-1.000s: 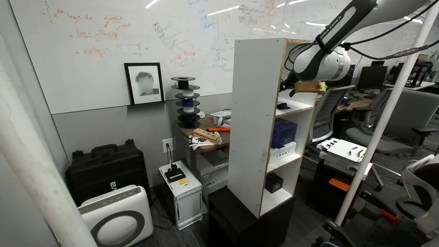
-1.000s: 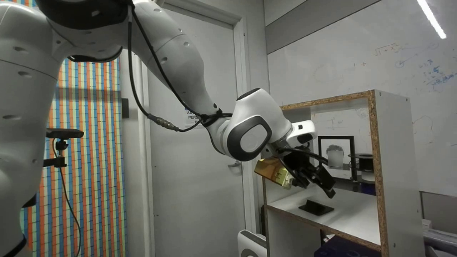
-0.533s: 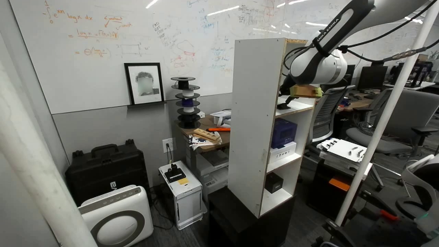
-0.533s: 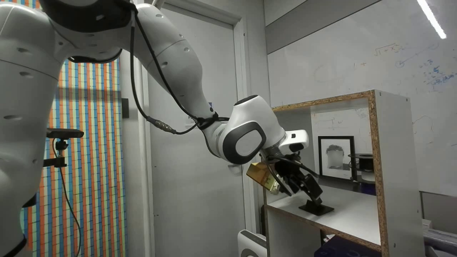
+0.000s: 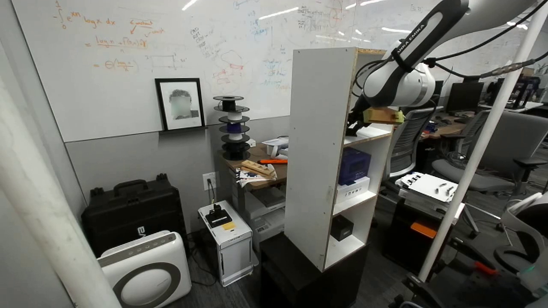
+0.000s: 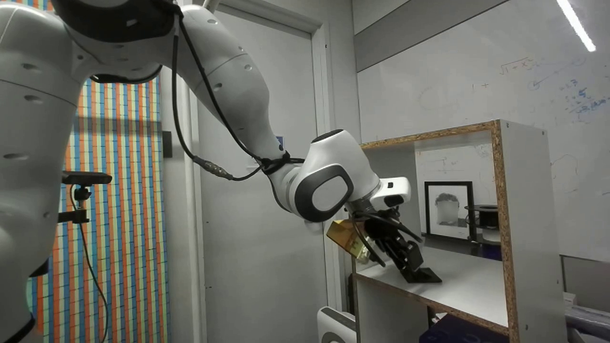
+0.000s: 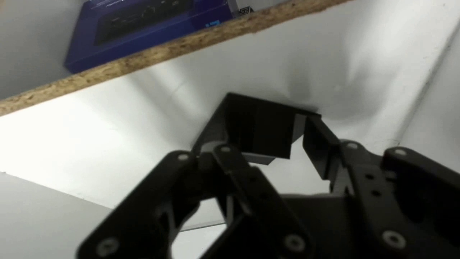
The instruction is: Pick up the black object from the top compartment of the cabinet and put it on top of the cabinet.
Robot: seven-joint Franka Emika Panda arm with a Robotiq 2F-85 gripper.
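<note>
The white cabinet (image 5: 317, 149) stands in both exterior views, its top compartment facing the arm. On that compartment's shelf lies the black object (image 6: 431, 276), a thin dark plate with a raised part. My gripper (image 6: 412, 271) reaches down into the compartment, its fingertips at shelf height around the object. In the wrist view, the black object (image 7: 242, 113) sits between the fingers. The right finger (image 7: 320, 147) shows a narrow gap to the raised part, while the left one merges with the dark shape, so contact there is unclear. The jaws stand partly open. The cabinet's top carries nothing visible.
A chipboard shelf edge (image 7: 161, 54) runs beneath the gripper. A blue box (image 5: 354, 166) fills the compartment below; a black box (image 5: 341, 227) is lower still. A yellow block (image 6: 345, 236) hangs on the wrist. The cabinet's side wall (image 6: 503, 214) rises beside the gripper.
The gripper has come down into the top compartment onto the black object. Its fingers have drawn closer together. The object has turned and shifted slightly on the shelf.
</note>
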